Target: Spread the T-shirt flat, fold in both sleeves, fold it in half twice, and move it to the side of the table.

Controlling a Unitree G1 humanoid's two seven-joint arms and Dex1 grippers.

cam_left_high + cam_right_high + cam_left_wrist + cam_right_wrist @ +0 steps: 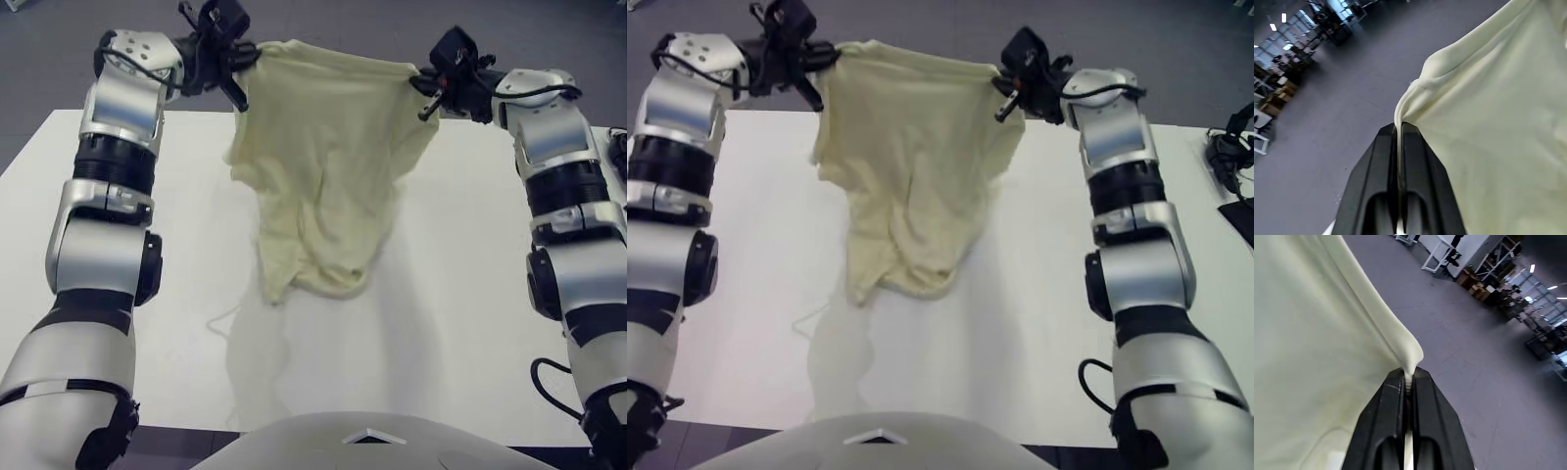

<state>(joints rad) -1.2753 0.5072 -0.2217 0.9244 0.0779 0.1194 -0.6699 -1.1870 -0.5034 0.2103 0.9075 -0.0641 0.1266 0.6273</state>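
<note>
Pale yellow T-shirt [318,166] hangs in the air over the far half of the white table [470,294]. It is held up by its two top corners. The top edge runs nearly taut from one gripper to the other, and the cloth drapes down from it in loose folds. The lower end is bunched up and touches the tabletop near the middle. One side flap hangs free on the robot's left.

Left gripper [245,64] is at the shirt's upper left corner, raised above the table's far edge. Its fingers [1381,161] are pressed together on a thin fold of fabric, and the shirt spreads away from the tips.

Right gripper [423,83] is at the upper right corner, at about the same height. Its fingers [1427,401] are also pinched tight on a ridge of cloth, with the shirt falling off to one side.

Black cables [1225,157] lie at the table's right edge, well apart from the shirt.
</note>
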